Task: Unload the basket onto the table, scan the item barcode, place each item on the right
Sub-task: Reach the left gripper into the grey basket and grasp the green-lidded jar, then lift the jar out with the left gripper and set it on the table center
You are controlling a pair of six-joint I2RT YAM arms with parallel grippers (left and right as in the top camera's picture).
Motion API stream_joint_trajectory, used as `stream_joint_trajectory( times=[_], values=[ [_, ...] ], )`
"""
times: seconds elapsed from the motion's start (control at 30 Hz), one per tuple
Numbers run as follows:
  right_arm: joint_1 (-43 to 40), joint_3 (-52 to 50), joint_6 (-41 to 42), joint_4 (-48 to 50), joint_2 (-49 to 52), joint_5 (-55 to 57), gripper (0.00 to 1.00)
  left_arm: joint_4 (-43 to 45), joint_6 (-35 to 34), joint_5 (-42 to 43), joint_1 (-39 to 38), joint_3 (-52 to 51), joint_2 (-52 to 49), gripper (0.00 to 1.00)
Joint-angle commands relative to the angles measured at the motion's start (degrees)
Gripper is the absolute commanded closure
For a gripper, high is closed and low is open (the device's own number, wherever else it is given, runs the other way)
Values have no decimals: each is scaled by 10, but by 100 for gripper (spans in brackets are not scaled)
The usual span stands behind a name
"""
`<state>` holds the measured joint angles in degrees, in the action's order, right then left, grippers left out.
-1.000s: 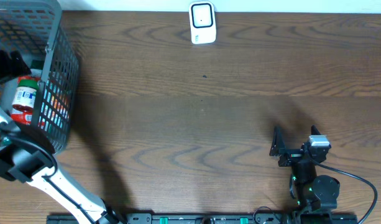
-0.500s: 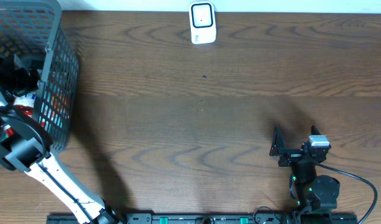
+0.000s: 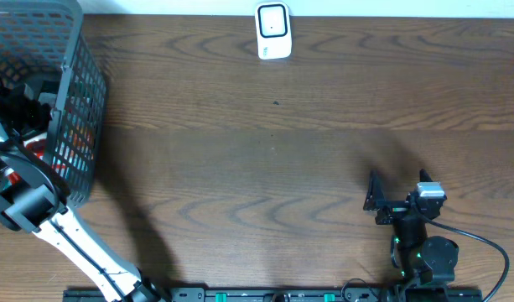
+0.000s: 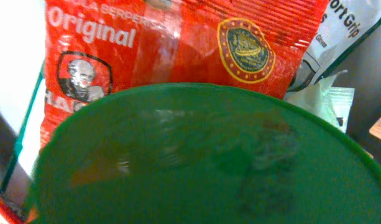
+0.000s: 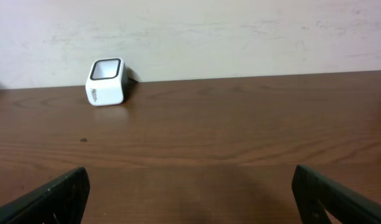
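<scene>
Picking stage, by the look of it: left gripper (image 3: pixel 28 94) sunk inside the grey mesh basket (image 3: pixel 80 101) at the upper left of the overhead frame, down among the goods because that is where the items to scan are kept. Cannot tell from any view whether its jaws are parted or clamped – no fingers visible in the left wrist frame, and only a dark shape behind the mesh from above.

Filling the lower two thirds of the left wrist frame: a round green lid (image 4: pixel 196 162), blurred from closeness, probably the item being gone for. Behind it, across the top of the frame, a red snack bag (image 4: pixel 178 43) marked "Original"; at the upper right, part of a white packet (image 4: pixel 348 31). No barcode in sight yet.

White scanner (image 3: pixel 272 31) parked at the top centre of the table (image 3: pixel 273 168), window facing out over bare wood – well apart from the basket, so a long carry likely needed.

Right gripper (image 5: pixel 190 186) low at the lower right of the overhead frame, fingers spread wide and empty, pointed toward the scanner; seemingly kept clear, ready to help if called on.
</scene>
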<state>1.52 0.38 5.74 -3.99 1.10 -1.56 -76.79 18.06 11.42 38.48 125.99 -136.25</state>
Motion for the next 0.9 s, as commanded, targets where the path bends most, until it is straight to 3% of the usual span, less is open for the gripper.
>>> stream_joint_trajectory(
  times=[0.0, 0.17, 0.33, 0.53, 0.87],
  values=[
    [-7, 0, 6, -2, -2, -2, 1, 0, 1, 10, 0, 16, 20, 29],
    [-7, -1, 6, -2, -2, -2, 1, 13, -4, 10, 0, 16, 58, 31],
    [-7, -1, 6, -2, -2, -2, 1, 39, -19, 10, 0, 16, 120, 41],
    [-7, -1, 6, -2, -2, -2, 1, 65, -39, 10, 0, 16, 205, 41],
    [-7, -1, 6, -2, -2, -2, 1, 115, -186, 26, -20, 16, 429, 40]
  ],
)
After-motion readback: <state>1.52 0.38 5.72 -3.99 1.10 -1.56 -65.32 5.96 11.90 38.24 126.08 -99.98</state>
